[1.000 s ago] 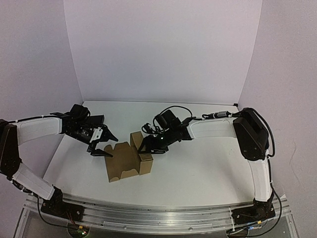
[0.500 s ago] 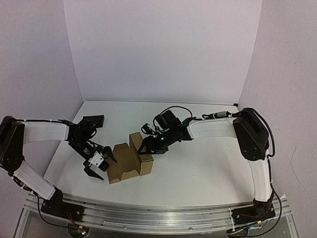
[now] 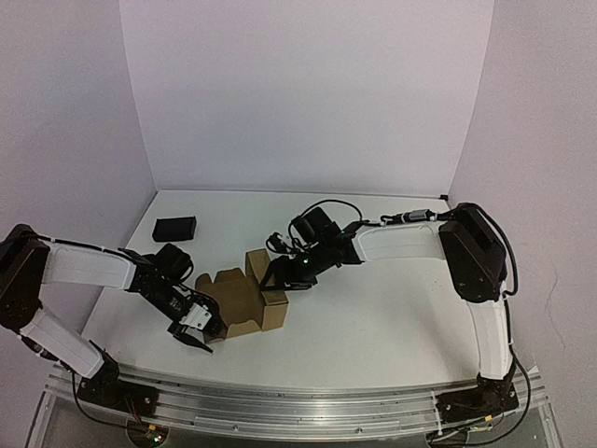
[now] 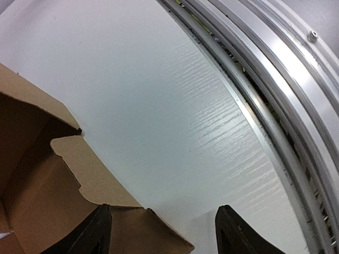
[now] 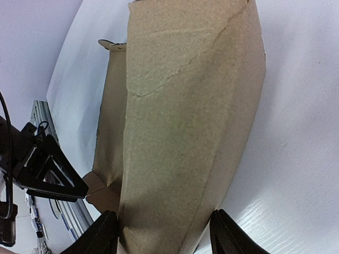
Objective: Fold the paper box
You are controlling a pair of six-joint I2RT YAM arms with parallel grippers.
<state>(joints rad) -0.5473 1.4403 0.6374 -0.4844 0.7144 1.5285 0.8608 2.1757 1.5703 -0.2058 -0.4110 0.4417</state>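
Observation:
The paper box (image 3: 244, 299) is brown cardboard, partly folded, with its flaps standing open toward the left. My right gripper (image 3: 280, 280) is shut on the box's right end, and the cardboard (image 5: 185, 106) fills the whole span between its fingers (image 5: 165, 235). My left gripper (image 3: 203, 331) sits low at the box's near-left corner. It is open, with the corner of a loose flap (image 4: 153, 233) lying against its left finger and bare table next to the right one. The box's open inside (image 4: 26, 174) shows at the left of the left wrist view.
A small black block (image 3: 174, 227) lies at the back left of the white table. The aluminium rail (image 3: 280, 401) runs along the near edge, close to my left gripper (image 4: 275, 79). Pale walls stand at the back and sides.
My left arm has swung from the box's far-left side down to its near-left corner, uncovering the black block. Its jaws widened, then narrowed. The right arm and box have stayed put.

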